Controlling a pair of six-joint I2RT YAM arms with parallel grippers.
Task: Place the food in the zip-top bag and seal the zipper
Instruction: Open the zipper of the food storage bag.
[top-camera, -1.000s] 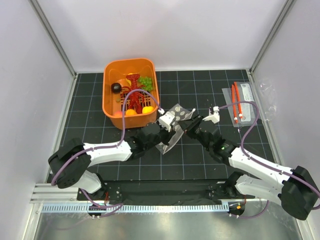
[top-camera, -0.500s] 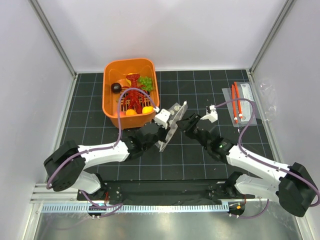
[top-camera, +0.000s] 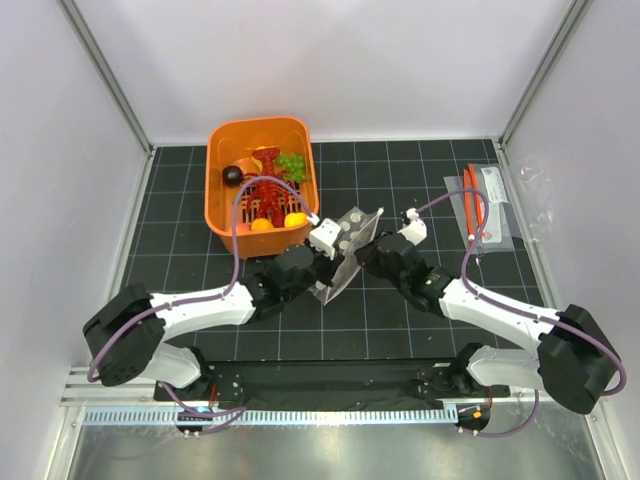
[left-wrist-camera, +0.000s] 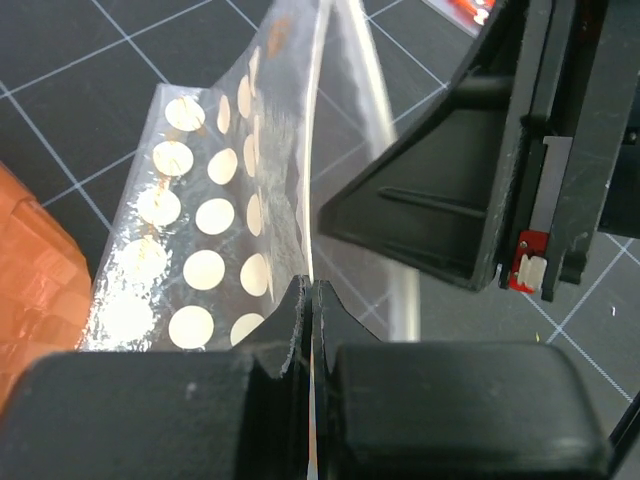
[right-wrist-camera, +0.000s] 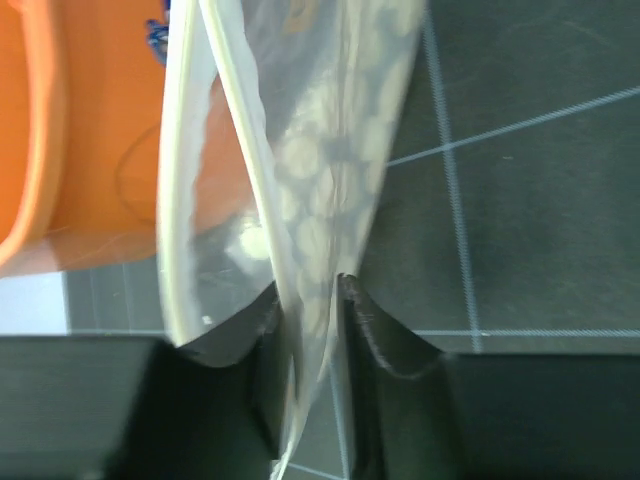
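Note:
The clear zip-top bag (top-camera: 350, 250) with white dots (left-wrist-camera: 215, 230) stands on edge between both arms, above the mat. My left gripper (left-wrist-camera: 308, 285) is shut on the bag's edge (top-camera: 325, 277). My right gripper (right-wrist-camera: 308, 285) stands open with a narrow gap; the bag's film runs between its fingers (top-camera: 363, 250) and lies against one of them. The zipper (right-wrist-camera: 172, 190) shows as two white strips held apart. The food lies in the orange basket (top-camera: 222, 150): a red lobster (top-camera: 265, 190), a green grape bunch (top-camera: 291, 162) and a round orange fruit (top-camera: 295, 219).
The basket also holds a dark round item (top-camera: 232, 175) and another orange fruit (top-camera: 262, 225). Flat clear packets with an orange-red strip (top-camera: 480, 215) lie at the right. White walls and metal posts close in the black grid mat (top-camera: 180, 230).
The bag has turned more upright. My right gripper has come down onto the bag's edge, its jaws slightly open and now closing. The left gripper keeps its hold.

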